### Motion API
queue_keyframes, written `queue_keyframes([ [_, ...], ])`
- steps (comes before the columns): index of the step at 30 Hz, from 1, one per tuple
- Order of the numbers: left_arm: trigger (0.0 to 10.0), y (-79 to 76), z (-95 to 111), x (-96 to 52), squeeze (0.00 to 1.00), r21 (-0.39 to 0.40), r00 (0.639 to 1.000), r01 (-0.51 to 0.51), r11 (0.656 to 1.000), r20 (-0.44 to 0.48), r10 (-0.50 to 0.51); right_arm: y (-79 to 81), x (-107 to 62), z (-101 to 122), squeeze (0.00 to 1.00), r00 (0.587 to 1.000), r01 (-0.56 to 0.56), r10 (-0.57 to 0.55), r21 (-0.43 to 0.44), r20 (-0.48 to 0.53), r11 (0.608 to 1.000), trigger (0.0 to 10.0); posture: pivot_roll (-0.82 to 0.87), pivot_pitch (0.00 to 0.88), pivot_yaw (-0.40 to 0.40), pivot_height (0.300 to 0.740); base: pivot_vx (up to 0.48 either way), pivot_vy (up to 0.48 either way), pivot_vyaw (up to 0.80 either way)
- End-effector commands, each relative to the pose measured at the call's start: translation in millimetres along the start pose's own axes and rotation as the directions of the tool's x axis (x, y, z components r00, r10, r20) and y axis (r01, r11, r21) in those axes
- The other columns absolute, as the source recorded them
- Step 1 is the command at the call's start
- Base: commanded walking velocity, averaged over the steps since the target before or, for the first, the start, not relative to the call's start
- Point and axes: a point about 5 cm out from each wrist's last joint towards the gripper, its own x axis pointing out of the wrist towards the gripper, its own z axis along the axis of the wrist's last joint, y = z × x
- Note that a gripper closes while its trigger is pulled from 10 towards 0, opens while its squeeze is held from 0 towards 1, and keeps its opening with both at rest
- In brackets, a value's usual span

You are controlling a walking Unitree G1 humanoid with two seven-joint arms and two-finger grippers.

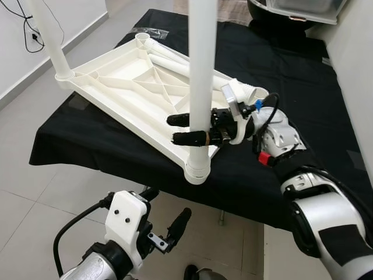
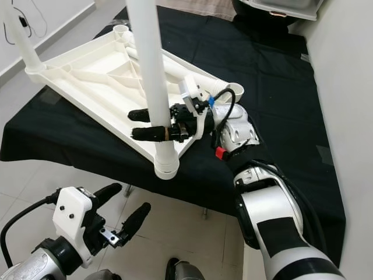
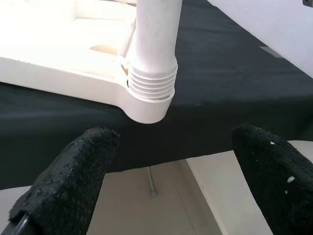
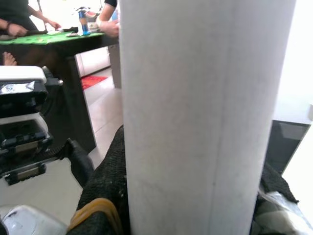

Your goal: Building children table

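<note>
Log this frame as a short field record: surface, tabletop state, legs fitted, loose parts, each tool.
surface: black cloth-covered table
tabletop: white plastic tabletop lying upside down, ribs showing
legs fitted: near leg upright in the near corner socket; far leg upright in the left corner
loose parts: white loose legs lying across the tabletop
right tool: right tool, fingers around the near leg above its socket
left tool: left tool, open, at about the height of the table surface, in front of the table edge
</note>
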Motion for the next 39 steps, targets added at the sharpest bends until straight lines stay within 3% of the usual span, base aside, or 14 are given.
queue_keyframes([
  [1,10.0,0.9,-1.8,-0.8,0.00,-0.001,1.000,-0.005,1.000,-0.014,0.005,4.4,-10.0,-33.5,0.00,0.994,0.095,-0.089,0.118,-0.056,0.988,10.0,0.16,0.253,-0.096,0.740,0.000,0.000,0.00],
  [6,10.0,1.5,-1.6,-0.1,0.00,0.005,1.000,-0.002,1.000,-0.014,0.002,-3.1,-24.8,-26.2,0.00,0.976,0.217,-0.220,0.128,0.006,0.968,10.0,0.17,0.251,-0.095,0.740,0.000,0.000,0.00],
  [20,10.0,4.1,-2.8,-0.2,0.00,0.015,1.000,-0.002,1.000,-0.025,0.003,6.4,-39.6,-30.9,0.00,0.966,0.236,-0.246,0.130,0.073,0.963,10.0,0.17,0.251,-0.088,0.740,0.000,0.000,0.00],
  [31,10.0,5.2,-1.3,1.5,0.00,0.022,1.000,0.002,1.000,-0.019,-0.001,16.3,-40.4,-36.0,0.00,0.968,0.229,-0.239,0.115,0.082,0.967,10.0,0.17,0.256,-0.085,0.740,0.000,0.000,0.00],
  [39,10.0,7.3,-0.6,3.1,0.00,0.026,1.000,0.005,1.000,-0.016,-0.004,27.5,-34.0,-39.8,0.00,0.970,0.237,-0.240,0.051,0.043,0.970,10.0,0.17,0.259,-0.078,0.740,0.000,0.000,0.00],
])
